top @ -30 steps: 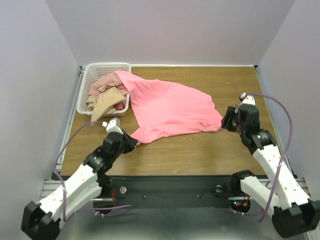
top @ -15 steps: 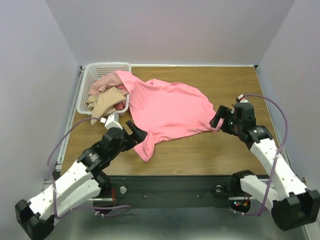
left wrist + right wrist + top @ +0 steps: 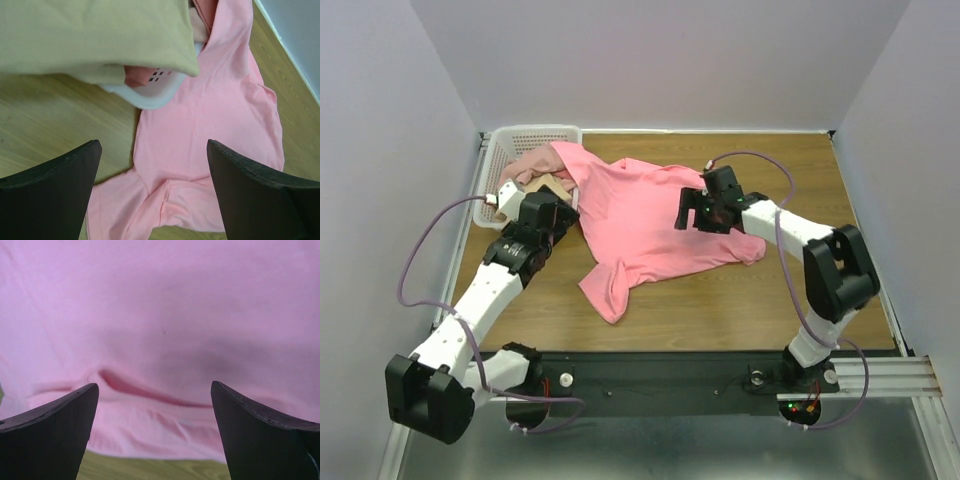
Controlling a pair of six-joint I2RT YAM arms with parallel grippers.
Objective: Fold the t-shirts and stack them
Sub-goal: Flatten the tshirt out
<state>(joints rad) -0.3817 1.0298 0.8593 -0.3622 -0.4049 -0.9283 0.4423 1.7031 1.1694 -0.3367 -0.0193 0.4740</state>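
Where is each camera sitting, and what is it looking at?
Top external: above, behind the arms, facing down at the table; both arms, left hand, right hand show.
Left wrist: on the left arm, facing down at the basket and tan shirt; its open fingers show.
Right wrist: on the right arm, close above cloth; its open fingers show.
Shared: all three see the salmon-pink shirt.

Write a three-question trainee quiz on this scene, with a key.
1. What lies beneath the right pincer? A) the salmon-pink t-shirt B) a cardboard box C) a folded stack
2. True or false: the left pincer is open, holding nothing.
3. Fill in: the tan shirt lies in the white lattice ____.
Key: 1 A; 2 true; 3 basket.
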